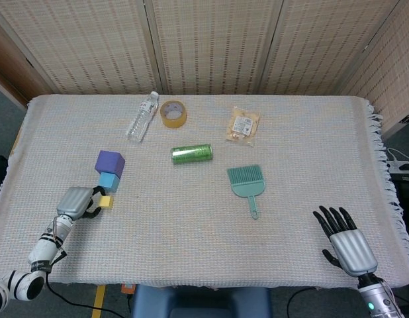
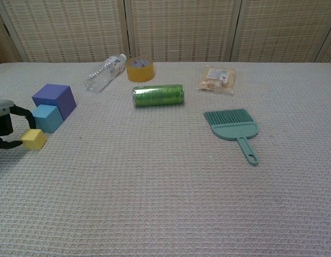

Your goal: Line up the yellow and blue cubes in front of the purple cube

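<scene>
**Yellow cube at the left hand's fingertips, in line with blue and purple**

While the right hand (image 1: pixel 347 244) hovers at the near right corner of the counter (image 1: pixel 310 192), fingers spread flat and holding nothing, the left hand (image 1: pixel 79 202) sits at the near left with its dark fingers (image 2: pixel 18 113) curved around the yellow cube (image 2: pixel 34 138). From the chest view one finger arches over the cube and another reaches it from below; whether they are pinching it or only touching it, I cannot tell. The yellow cube is small, pale and matte, and rests on the cloth. Just behind it, touching or nearly so, stands the blue cube (image 2: pixel 47 118), light blue and somewhat bigger. Behind that, touching it, is the purple cube (image 2: pixel 54 99), the biggest of the three. Together they run in a short row going away from the robot, smallest nearest.

Toward the middle of the counter lies a teal hand brush (image 1: pixel 246 182), bristles away from the robot. Further back a green can (image 1: pixel 191 154) lies on its side. Near the far edge are a clear plastic bottle (image 1: pixel 142 116) on its side, a roll of yellow tape (image 1: pixel 173 113) just beside it, and a snack packet (image 1: pixel 243 125) to the right.
</scene>
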Controlling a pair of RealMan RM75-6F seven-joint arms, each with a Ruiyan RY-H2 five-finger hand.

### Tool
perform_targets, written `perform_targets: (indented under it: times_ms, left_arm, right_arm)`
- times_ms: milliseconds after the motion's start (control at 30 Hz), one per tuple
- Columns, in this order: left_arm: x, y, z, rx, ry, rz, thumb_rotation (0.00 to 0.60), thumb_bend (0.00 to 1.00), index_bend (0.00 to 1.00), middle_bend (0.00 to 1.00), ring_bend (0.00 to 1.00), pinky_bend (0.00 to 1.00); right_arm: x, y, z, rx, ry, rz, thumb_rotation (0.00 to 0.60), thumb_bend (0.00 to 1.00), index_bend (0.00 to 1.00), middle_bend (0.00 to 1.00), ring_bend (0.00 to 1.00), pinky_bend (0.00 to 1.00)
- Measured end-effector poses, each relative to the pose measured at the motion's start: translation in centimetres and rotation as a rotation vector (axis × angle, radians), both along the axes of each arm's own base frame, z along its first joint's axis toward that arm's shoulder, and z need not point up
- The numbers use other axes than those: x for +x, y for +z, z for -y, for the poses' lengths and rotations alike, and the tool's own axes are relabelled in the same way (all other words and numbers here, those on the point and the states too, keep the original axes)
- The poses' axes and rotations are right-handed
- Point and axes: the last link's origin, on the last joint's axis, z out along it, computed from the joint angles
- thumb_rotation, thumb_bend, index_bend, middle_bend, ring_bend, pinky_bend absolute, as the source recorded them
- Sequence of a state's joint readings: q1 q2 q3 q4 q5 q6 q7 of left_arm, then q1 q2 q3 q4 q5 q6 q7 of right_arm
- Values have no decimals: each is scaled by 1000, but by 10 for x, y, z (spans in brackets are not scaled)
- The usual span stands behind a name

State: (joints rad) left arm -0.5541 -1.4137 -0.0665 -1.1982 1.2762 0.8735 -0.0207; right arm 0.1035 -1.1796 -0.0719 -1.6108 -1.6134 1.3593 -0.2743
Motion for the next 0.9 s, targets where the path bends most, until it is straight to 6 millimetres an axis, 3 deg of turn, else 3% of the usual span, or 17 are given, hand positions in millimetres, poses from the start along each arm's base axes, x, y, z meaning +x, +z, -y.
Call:
perform_targets:
  times_ms: [200, 433, 700, 900]
  left_arm:
    - [0, 8, 17, 25, -5, 2, 600, 376, 379, 1000, 1000, 1000]
    - [0, 16, 39, 56, -29, 5, 600, 377, 252, 1000, 1000, 1000]
    - [2, 16, 44, 48, -39, 1, 600, 379, 263, 1000, 1000, 1000]
    - [3, 10, 60, 17, -61, -3, 600, 380, 289, 1000, 1000, 1000]
  right_arm:
    - [1, 3, -3, 1, 11, 12, 600, 26, 0, 0, 0, 0]
    - [3, 4, -8, 15, 29, 19, 600, 26, 0, 0, 0, 0]
    - [4, 7, -10, 6, 33, 29, 600, 26, 0, 0, 0, 0]
    - [4, 5, -10, 19, 35, 25, 600, 26, 0, 0, 0, 0]
